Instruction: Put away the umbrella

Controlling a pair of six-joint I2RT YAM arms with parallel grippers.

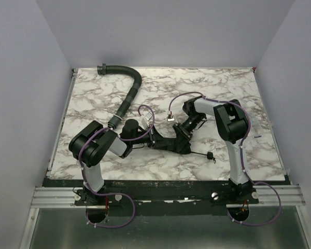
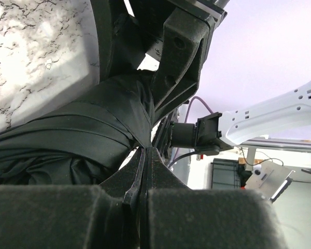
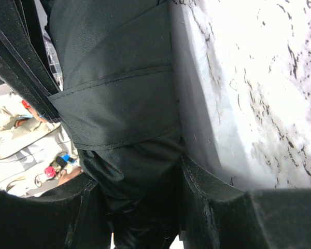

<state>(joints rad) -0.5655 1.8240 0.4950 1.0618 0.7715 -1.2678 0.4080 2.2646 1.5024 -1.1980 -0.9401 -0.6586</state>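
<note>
The left end effector [image 2: 145,155] is clenched, its pads meeting on a pinch of umbrella [image 2: 67,135] fabric whose folds draw to a point at the tips. The right end effector [image 3: 137,197] grasps the rolled bundle, one finger on each side, close to the band [image 3: 114,114] wrapped round it. These grips show best in the wrist views. Only the top view shows the wider scene: the umbrella sits at the front middle of the desk [image 1: 207,88] between both arms, its strap [image 1: 210,155] trailing right. A ribbed hose [image 1: 128,96] curves across the rear left.
</note>
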